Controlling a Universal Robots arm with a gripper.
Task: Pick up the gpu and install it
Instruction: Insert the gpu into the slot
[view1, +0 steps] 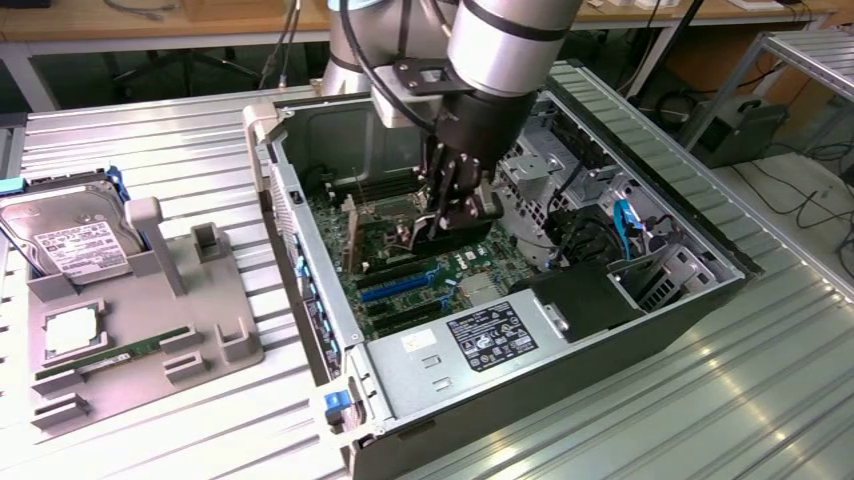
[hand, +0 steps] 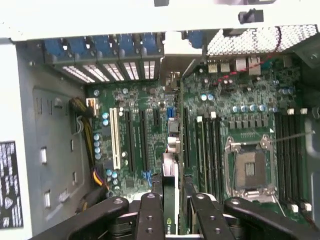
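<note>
My gripper (view1: 447, 212) reaches down into the open computer case (view1: 300, 215), shut on the gpu (view1: 465, 224). The card hangs on edge just above the motherboard (view1: 400, 270). In the wrist view the gpu (hand: 171, 172) appears edge-on as a thin strip between my two black fingers (hand: 150, 215), with the gripper (hand: 173, 220) clamped on its top edge. It runs along a line between the long expansion slots (hand: 135, 145) and the memory slots (hand: 207, 150), its far end toward the rear slot openings (hand: 120, 70). Whether the card touches a slot is hidden.
A grey fixture tray (view1: 200, 330) at the exterior view's left holds a silver hard drive (view1: 74, 240), a processor (view1: 74, 333) and a green RAM stick (view1: 114, 355). Inside the case are a labelled power supply (view1: 487, 335), drive cages (view1: 654, 270), cables and a CPU socket (hand: 247, 167).
</note>
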